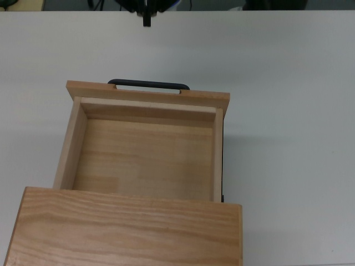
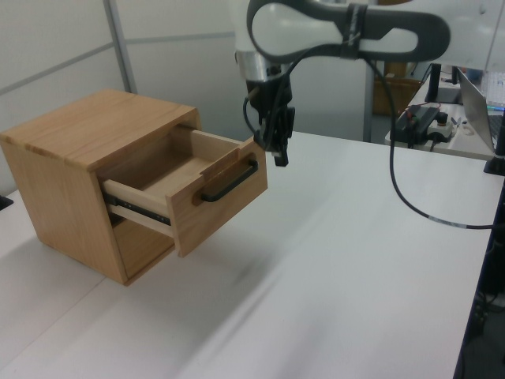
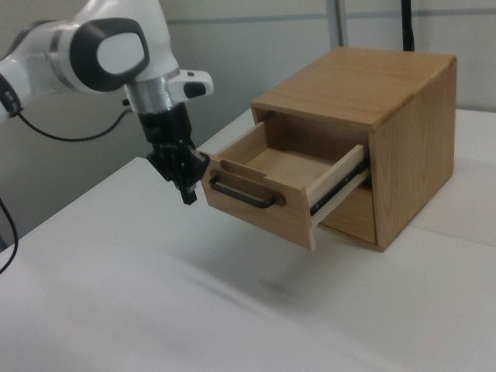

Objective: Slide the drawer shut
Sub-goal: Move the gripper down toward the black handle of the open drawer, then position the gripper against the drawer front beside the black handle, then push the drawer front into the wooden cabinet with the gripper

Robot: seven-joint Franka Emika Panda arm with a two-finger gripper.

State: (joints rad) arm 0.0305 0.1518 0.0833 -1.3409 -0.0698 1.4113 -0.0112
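The light wooden drawer (image 1: 144, 160) is pulled well out of the grained cabinet (image 1: 127, 230) and is empty inside. Its black bar handle (image 1: 148, 85) runs along the front panel (image 2: 225, 201). My gripper (image 2: 279, 155) hangs fingers-down just beyond the panel's far corner in the left view, near the handle's (image 2: 230, 182) end and apart from it. Its fingers are shut with nothing between them. In the right view the gripper (image 3: 188, 195) is just left of the drawer (image 3: 267, 167) and its handle (image 3: 242, 197). In the top view only the gripper's tip (image 1: 146, 21) shows at the upper edge.
The cabinet (image 3: 387, 108) stands on a white table (image 2: 339, 260). A black cable (image 2: 406, 197) loops down from the arm at the left view's right. A power strip (image 2: 422, 120) and a laptop's edge (image 2: 473, 95) sit on another desk behind.
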